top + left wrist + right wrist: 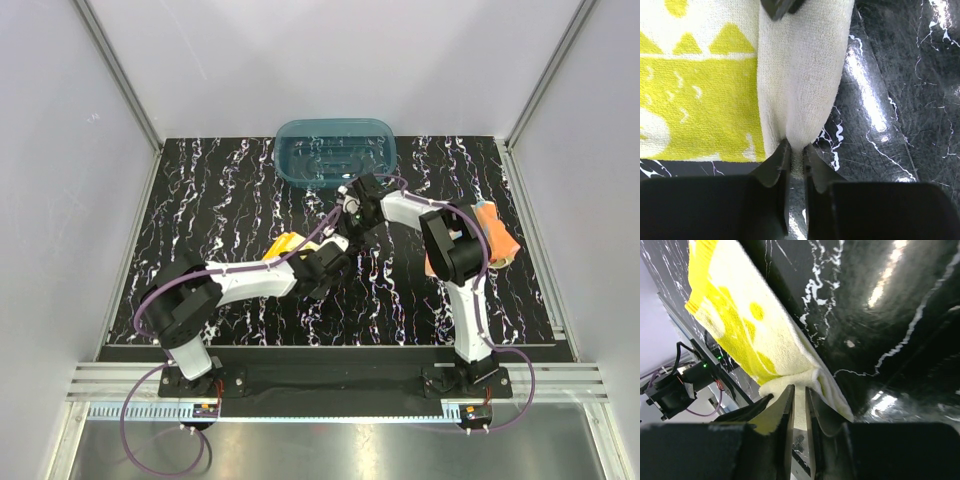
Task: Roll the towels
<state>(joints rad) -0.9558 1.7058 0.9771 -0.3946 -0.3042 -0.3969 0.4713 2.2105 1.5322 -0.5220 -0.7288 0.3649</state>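
The yellow towel (282, 245) with pale markings lies mid-table, mostly hidden under both arms. In the left wrist view its yellow face (700, 90) lies flat, and a pale fold of it (800, 75) stands up lengthwise. My left gripper (796, 152) is shut on the near end of that fold. My right gripper (799, 395) is opening at the towel's pale edge (805, 382), and its dark fingertips (780, 6) are at the fold's far end. The two grippers (335, 258) (348, 222) sit close together. The orange towel (497, 235) lies at the right, partly behind the right arm.
A teal translucent tub (335, 150) stands at the back centre, just beyond the right gripper. The black marbled table (220, 190) is walled by white panels on three sides. Purple cables run along both arms.
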